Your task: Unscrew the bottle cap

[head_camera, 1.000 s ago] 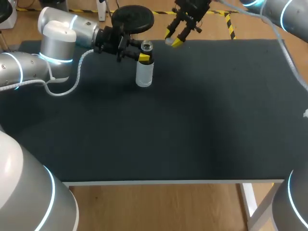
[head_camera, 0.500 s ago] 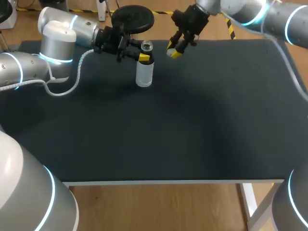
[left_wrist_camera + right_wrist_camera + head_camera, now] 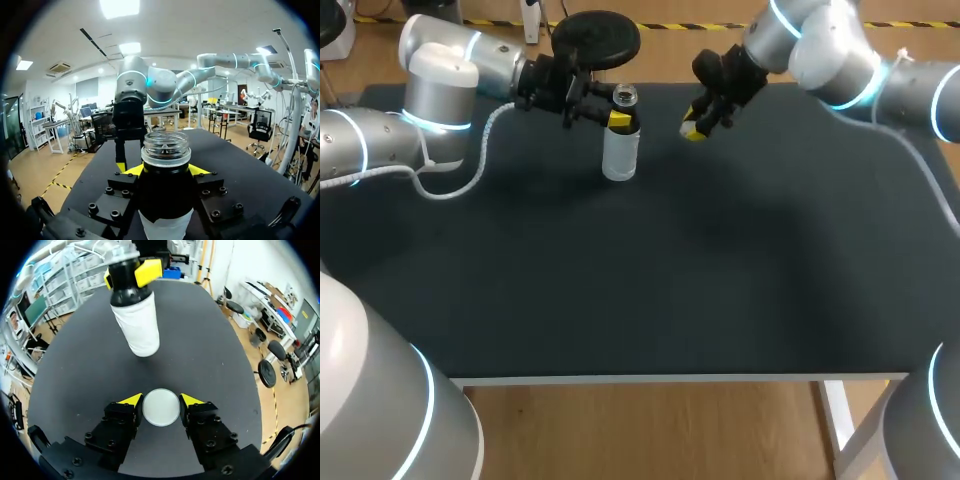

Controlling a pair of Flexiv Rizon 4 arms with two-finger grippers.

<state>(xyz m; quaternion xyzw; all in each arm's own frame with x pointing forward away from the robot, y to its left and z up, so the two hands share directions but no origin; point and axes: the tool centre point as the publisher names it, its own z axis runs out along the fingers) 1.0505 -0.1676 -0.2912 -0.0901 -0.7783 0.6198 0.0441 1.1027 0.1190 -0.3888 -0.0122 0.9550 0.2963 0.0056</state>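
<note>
From above, the right hand has come down and nearer since a second ago, off the far edge and low over the bench, off to one side of the bottle. The bottle and the left hand have not shifted. The bottle stands upright with its mouth open, the left hand clamped on its dark neck. The bench's far edge runs just behind both hands, and bare dark surface spreads out on their near side. From the left wrist, its fingers grip the bottle from both sides, and the right hand hangs just beyond it, over black bench. From the right wrist, the fingers pinch a round white cap between their yellow tips. The bottle stands ahead of this hand, apart from it, with open bench around.
</note>
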